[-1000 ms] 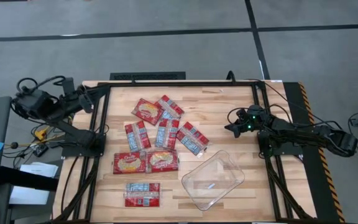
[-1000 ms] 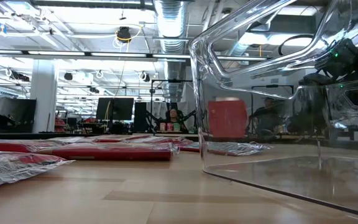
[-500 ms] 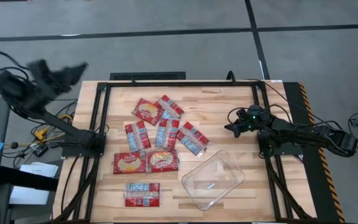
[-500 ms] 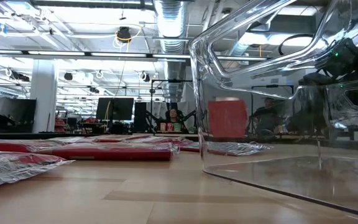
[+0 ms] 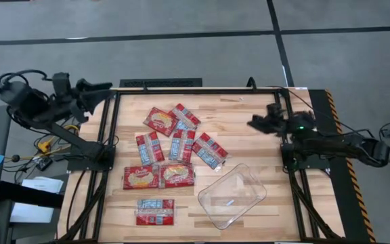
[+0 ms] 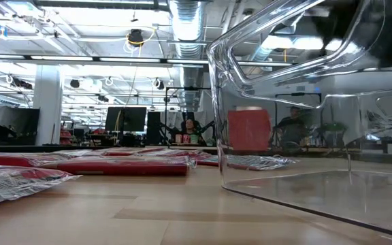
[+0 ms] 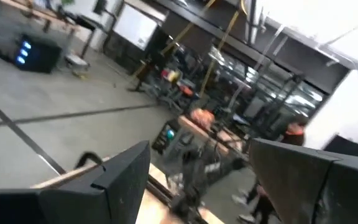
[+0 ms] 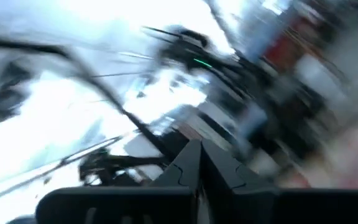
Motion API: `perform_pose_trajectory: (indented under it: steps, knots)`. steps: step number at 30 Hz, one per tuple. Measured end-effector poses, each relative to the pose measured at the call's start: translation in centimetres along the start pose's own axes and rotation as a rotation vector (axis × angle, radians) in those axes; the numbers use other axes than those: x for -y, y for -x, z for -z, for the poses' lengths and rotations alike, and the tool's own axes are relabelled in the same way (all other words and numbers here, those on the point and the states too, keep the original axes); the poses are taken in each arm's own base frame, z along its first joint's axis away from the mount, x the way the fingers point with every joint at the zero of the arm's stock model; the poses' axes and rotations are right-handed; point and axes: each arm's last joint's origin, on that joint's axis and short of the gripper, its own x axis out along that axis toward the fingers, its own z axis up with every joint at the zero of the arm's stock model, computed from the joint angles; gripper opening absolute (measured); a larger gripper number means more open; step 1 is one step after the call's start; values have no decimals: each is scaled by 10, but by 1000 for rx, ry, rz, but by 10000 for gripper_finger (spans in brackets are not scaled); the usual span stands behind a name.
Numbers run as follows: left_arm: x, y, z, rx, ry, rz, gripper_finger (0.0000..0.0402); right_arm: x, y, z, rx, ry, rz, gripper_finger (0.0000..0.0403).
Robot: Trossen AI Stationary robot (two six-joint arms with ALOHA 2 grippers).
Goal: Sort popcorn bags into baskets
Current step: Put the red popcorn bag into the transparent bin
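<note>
Several red popcorn bags [image 5: 171, 146] lie flat on the wooden table, left of centre, some overlapping. One bag [image 5: 154, 211] lies apart near the near edge. In the low view the bags [image 6: 114, 165] show as a low red row. The clear plastic tub [image 5: 232, 196] stands empty on its base right of them and fills the right of the low view [image 6: 305, 102]. My left gripper [image 5: 105, 87] hangs open beyond the table's far left corner, with its fingers wide apart in the left wrist view [image 7: 199, 146]. My right gripper [image 5: 254, 123] is shut [image 8: 199, 146], in the air over the table's right side, far of the tub.
A black metal frame [image 5: 195, 90] runs round the table, with the arm bases on its left and right rails. Bare wood lies between the bags and my right gripper. Cables and clutter sit off the table's left side [image 5: 39, 146].
My left arm has swung up and out beyond the far left corner, then come back with its gripper pointing at the table's far left corner. My right gripper has risen and moved a little toward the far edge. Bags and tub have stayed put.
</note>
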Motion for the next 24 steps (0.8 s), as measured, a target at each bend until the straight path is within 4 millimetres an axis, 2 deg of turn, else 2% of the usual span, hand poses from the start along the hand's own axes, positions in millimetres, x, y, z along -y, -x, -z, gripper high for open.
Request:
perform_pose_trajectory:
  steps: [3,5,8,11,14,18,21,24]
  knots:
    - [1,0,-2,7,19,24,263,-28,-23,-24,35,213,-116,42]
    - [2,0,-6,22,20,8,263,-44,-41,-38,5,310,-125,52]
    - [7,-4,-6,11,-26,-16,266,-58,-65,-53,-133,419,-18,79]
    - [12,-10,4,-57,-115,-40,274,-66,-83,-61,-307,494,138,116]
    - [10,-15,25,-183,-251,-116,285,-68,-94,-65,-452,523,287,161]
    - [0,-21,56,-330,-355,-284,304,-66,-105,-70,-548,500,378,222]
    - [-14,-23,74,-448,-356,-442,317,-57,-110,-67,-588,451,419,252]
    - [-28,-24,90,-581,-331,-606,325,-45,-114,-63,-628,418,458,263]
